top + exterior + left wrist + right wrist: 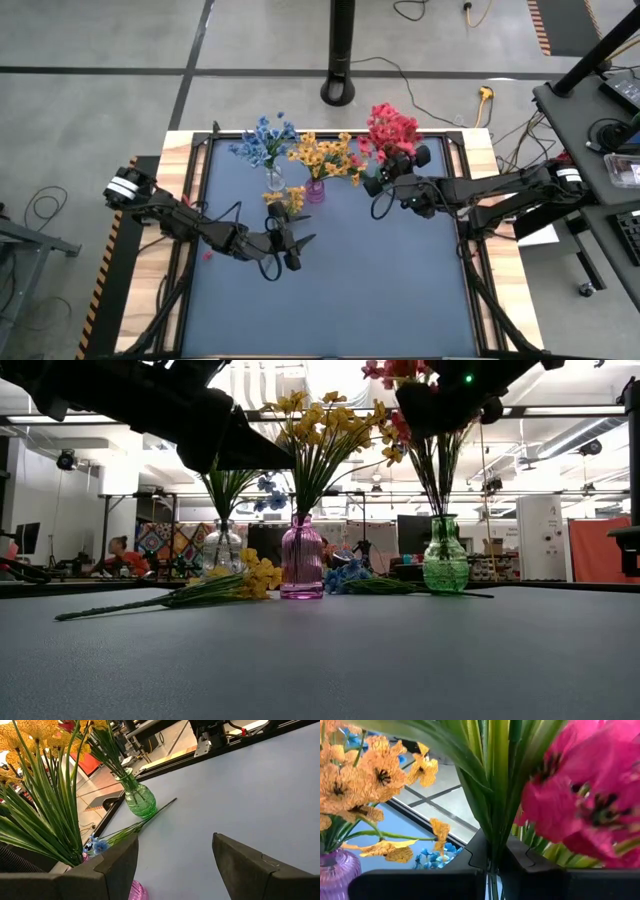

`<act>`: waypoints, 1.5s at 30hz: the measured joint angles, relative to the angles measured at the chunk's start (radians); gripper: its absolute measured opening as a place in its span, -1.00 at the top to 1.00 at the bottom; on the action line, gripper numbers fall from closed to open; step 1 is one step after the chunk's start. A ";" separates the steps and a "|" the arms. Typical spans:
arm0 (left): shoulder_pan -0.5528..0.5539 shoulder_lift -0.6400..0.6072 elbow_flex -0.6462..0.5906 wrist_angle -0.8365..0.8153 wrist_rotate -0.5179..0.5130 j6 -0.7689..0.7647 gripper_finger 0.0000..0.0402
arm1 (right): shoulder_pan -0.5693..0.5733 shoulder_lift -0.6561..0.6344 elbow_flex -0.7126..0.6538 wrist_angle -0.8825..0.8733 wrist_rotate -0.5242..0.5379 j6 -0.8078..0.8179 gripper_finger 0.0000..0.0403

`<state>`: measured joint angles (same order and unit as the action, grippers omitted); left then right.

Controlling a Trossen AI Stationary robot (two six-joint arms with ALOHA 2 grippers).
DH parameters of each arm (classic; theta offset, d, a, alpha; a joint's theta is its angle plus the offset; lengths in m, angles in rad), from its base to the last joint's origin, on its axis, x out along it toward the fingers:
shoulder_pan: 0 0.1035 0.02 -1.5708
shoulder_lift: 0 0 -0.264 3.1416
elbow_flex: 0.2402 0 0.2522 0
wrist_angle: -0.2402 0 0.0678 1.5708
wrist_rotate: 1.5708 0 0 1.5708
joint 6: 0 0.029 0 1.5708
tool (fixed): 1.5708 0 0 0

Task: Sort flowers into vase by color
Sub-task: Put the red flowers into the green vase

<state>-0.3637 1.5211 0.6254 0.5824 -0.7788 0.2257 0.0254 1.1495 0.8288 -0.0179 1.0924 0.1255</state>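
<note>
Three vases stand at the table's far side: a clear vase (273, 180) with blue flowers (262, 138), a pink vase (302, 556) with yellow flowers (322, 422), and a green vase (446, 556) with red flowers (392, 128). One yellow sprig (205, 591) lies flat on the table in front of the pink vase. A blue sprig (102, 844) lies between the pink and green vases. My right gripper (378, 178) is shut on red flower stems above the green vase. My left gripper (175, 840) hangs open over the table, near the lying yellow sprig (285, 202). My right gripper pinches a bundle of green stems (492, 851) of the red flowers between its two fingers, just below the blossoms (592, 805). The fingers come roughly level from the table's right side, across the stems. The stems run upright below the gripper toward the green vase's neck (444, 520).
The dark mat (380, 290) lies bare toward the near edge. Wooden borders and a black frame (470, 150) run round it. A black pole base (338, 92) stands on the floor beyond the far edge. People and equipment show in the room behind.
</note>
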 joint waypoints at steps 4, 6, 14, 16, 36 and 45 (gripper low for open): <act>0.000 0.000 0.000 0.000 0.000 0.000 -0.18 | 0.000 0.028 0.000 0.000 0.005 0.008 0.89; 0.000 0.000 0.000 0.000 0.000 0.000 -0.18 | 0.000 0.037 0.000 0.000 0.021 0.013 0.89; 0.000 0.000 0.000 -0.003 0.000 0.000 -0.18 | 0.000 0.034 0.000 -0.001 0.061 0.013 0.84; 0.000 0.000 0.000 -0.003 0.000 0.001 -0.18 | 0.000 0.031 0.000 -0.001 0.061 0.014 0.78; 0.000 0.000 0.000 -0.012 0.000 0.001 -0.18 | 0.031 -0.055 0.024 -0.022 0.052 0.008 0.11; 0.000 0.000 0.000 -0.016 0.000 -0.009 -0.18 | 0.064 -0.049 0.135 -0.254 0.052 0.136 -0.02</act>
<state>-0.3637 1.5211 0.6254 0.5663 -0.7792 0.2171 0.0898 1.1001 0.9642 -0.2719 1.1448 0.2615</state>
